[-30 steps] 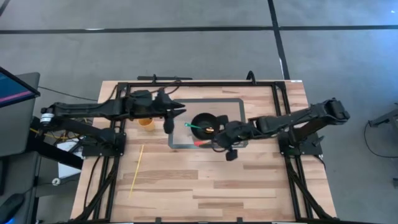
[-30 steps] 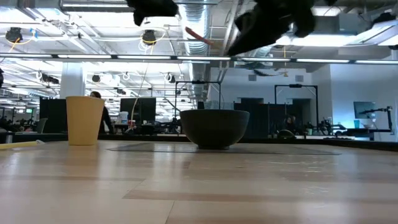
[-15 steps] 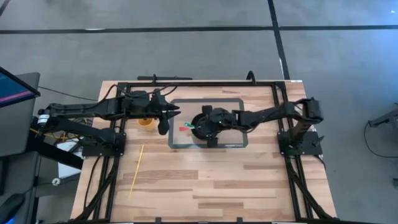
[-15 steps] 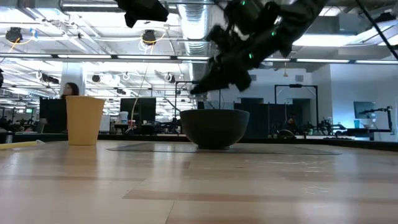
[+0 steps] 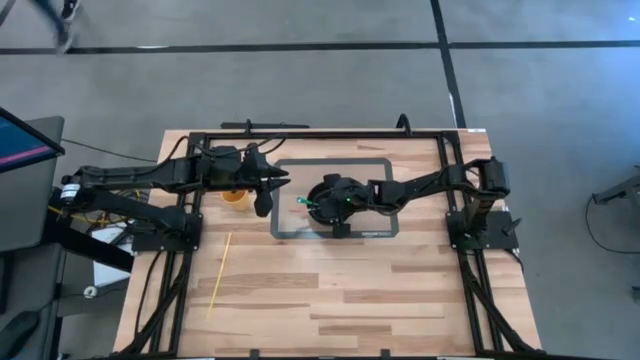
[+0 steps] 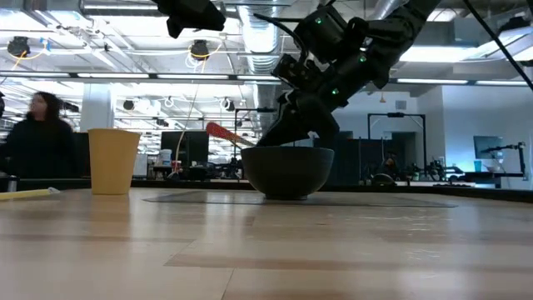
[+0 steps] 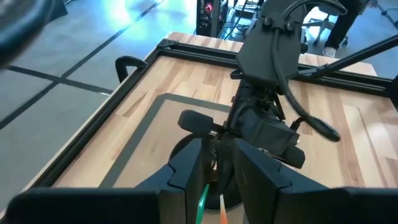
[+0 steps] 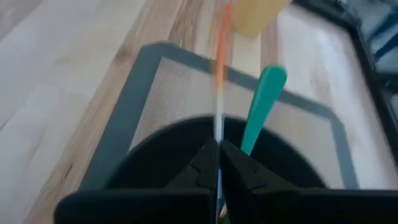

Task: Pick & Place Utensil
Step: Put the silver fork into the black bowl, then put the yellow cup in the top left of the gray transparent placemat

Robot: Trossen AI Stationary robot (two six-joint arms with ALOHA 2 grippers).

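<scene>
A black bowl (image 5: 330, 195) stands on a grey mat (image 5: 380, 170) at mid-table. A green utensil (image 8: 261, 106) lies in the bowl, its handle leaning on the rim toward the table's left. My right gripper (image 8: 217, 158) hangs low over the bowl (image 6: 287, 171), shut on an orange utensil (image 8: 219, 74). My left gripper (image 7: 214, 168) hovers high over the mat's left edge beside a yellow cup (image 5: 235, 196). It is open, with nothing between its fingers. My right gripper pinches the orange utensil's thin handle (image 8: 217, 134) between its two fingers. The fingers slant down from the table's right and lie along the utensil. The utensil sticks out ahead of them, its red end (image 6: 218, 132) past the bowl's left rim and slightly raised. Whether it touches the bowl, I cannot tell.
A long yellow stick (image 5: 218, 272) lies on the wood near the left front. The yellow cup (image 6: 112, 161) stands upright left of the mat. A black frame (image 5: 320, 132) runs along the table's far edge and sides. A person shows in the room behind (image 6: 37, 142).
My right gripper has swung from the bowl's near right side toward the table's left and come down over the bowl, staying shut on the orange utensil. The utensil's red end has dropped from high above the table to just above the bowl's left rim.
</scene>
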